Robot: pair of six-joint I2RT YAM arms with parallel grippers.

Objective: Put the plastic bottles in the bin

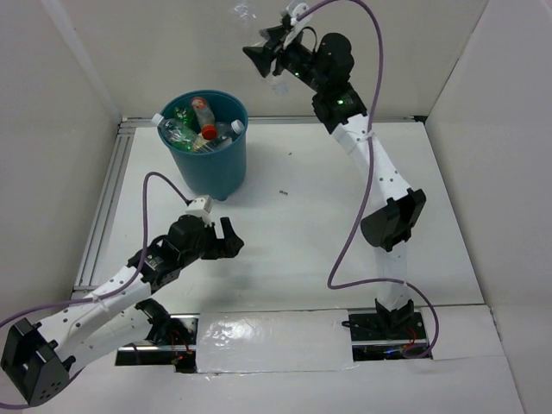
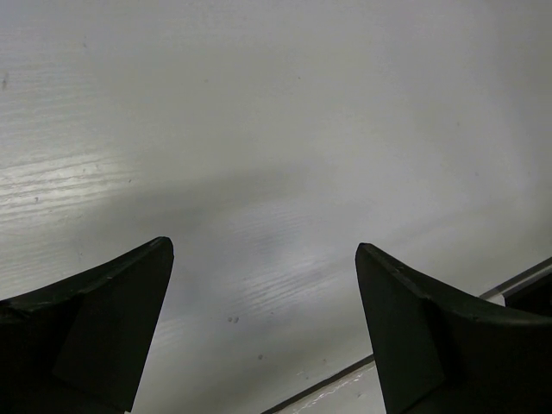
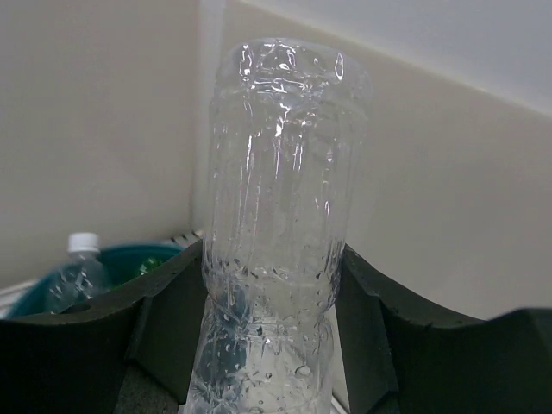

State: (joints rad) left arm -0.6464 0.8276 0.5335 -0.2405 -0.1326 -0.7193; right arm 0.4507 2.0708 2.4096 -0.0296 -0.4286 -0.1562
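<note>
The teal bin (image 1: 211, 168) stands at the back left of the table and holds several plastic bottles, among them one with a red cap (image 1: 208, 131), a green one (image 1: 183, 115) and a clear one with a white cap (image 1: 166, 123). My right gripper (image 1: 260, 55) is raised high to the right of the bin, near the back wall. In the right wrist view it (image 3: 272, 259) is shut on a slim clear bottle (image 3: 280, 172), with the bin's rim (image 3: 121, 256) and the white-capped bottle (image 3: 79, 272) at lower left. My left gripper (image 1: 227, 238) is open and empty over bare table (image 2: 263, 246).
White walls close in the table at the back and both sides. A metal rail (image 1: 108, 190) runs along the left edge. The right arm's purple cable (image 1: 362, 198) loops above the table's middle right. A strip of reflective tape (image 1: 267, 336) lies between the arm bases.
</note>
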